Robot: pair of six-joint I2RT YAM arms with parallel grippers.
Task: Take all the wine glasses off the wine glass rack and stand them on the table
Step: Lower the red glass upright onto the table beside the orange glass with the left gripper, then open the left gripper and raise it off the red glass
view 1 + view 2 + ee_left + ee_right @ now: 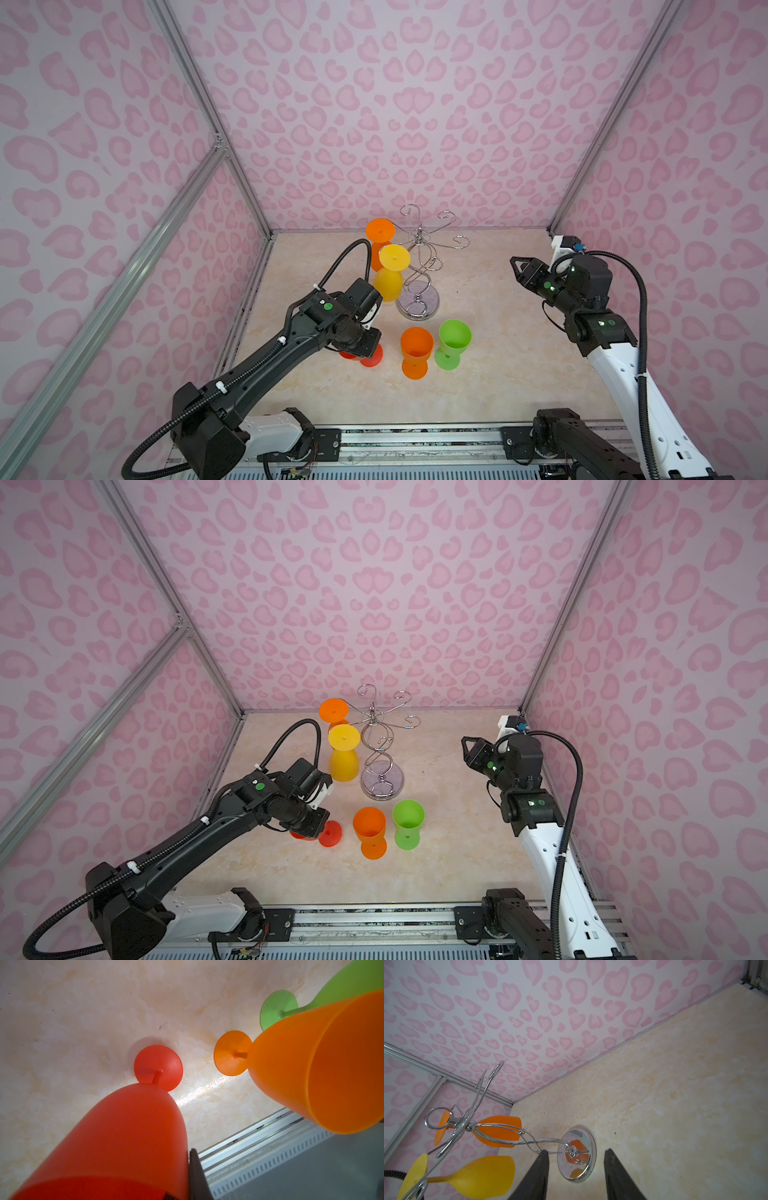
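The left gripper (pixel 365 343) is clamping shut on the rim end of the red wine glass (pixel 124 1136), one dark finger (pixel 197 1176) lying against the outside of the bowl; the glass is leaning, off the wine glass rack (pixel 420 307), its foot low over or touching the bench (pixel 498 374), and I cannot tell which; just beside it an orange glass (pixel 416 349) and a green glass (pixel 454 338) are standing upright on the bench; the right gripper (pixel 516 269) is hovering with jaws apart and empty, well to the side of the rack, pointing towards its disc base; a yellow glass (pixel 387 284) and a second orange glass (pixel 380 232) are hanging upside down from the curled arms on the side nearer the left arm; going by their matte, translucent look, these glasses are probably plastic: light, stiff and smooth, unlikely to shatter but easy to tip; the thin stem is looking like the weak part, so the bowl wall is the better hold; a hanging glass is likely needing to slide out along its hook rather than be pulled straight down
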